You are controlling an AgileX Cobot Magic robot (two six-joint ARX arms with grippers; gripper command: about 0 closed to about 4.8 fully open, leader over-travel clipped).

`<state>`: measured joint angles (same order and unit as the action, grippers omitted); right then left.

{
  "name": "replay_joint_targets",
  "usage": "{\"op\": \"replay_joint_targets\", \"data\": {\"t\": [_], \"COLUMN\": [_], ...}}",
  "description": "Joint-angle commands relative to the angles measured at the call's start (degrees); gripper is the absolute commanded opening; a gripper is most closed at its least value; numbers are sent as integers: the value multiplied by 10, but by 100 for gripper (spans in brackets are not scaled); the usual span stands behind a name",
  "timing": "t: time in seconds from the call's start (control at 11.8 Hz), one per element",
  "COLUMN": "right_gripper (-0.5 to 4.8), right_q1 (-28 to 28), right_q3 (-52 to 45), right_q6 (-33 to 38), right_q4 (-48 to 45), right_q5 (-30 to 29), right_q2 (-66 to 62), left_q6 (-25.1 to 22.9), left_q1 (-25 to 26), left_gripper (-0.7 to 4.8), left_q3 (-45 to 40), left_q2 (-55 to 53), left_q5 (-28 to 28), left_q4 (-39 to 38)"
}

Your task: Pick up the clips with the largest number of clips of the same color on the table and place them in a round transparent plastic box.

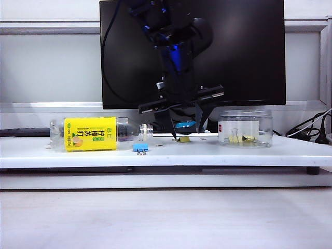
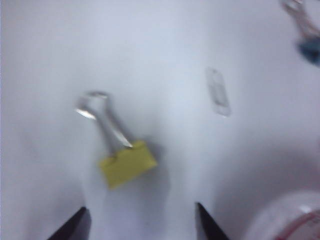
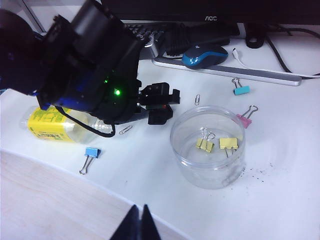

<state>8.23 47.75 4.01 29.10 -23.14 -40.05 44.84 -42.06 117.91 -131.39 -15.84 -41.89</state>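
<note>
Blue binder clip lies at the white table's front edge. Behind it, the left gripper points down, jaws apart, over a small yellow binder clip. Two yellow clips lie in the round clear plastic jar. Raised well back, the right gripper has jaws together.

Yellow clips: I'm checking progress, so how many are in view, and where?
3. Two yellow clips lie inside the round transparent plastic box; a third lies on the table below the left gripper, jaws open. Others may be hidden.
</note>
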Motion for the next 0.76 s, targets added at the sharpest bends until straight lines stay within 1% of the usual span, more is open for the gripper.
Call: {"op": "replay_joint_targets", "data": {"t": [0.08,0.42,0.76], "right_gripper": [13,13,13], "right_q1": [0,0,0], "right_q3": [2,2,2], "right_q6": [2,1,1], "right_q4": [-6,-6,-6], "right_q5": [1,1,1], "right_q2": [8,11,11], "left_q6": [2,37,37], "left_q1": [-5,-6,-6], "left_gripper": [279,279,278], "left_q3": [2,2,2], "left_q2": [1,-16,-24], "left_q5": [-47,-52,-52], "left_q4": [13,19,30]}}
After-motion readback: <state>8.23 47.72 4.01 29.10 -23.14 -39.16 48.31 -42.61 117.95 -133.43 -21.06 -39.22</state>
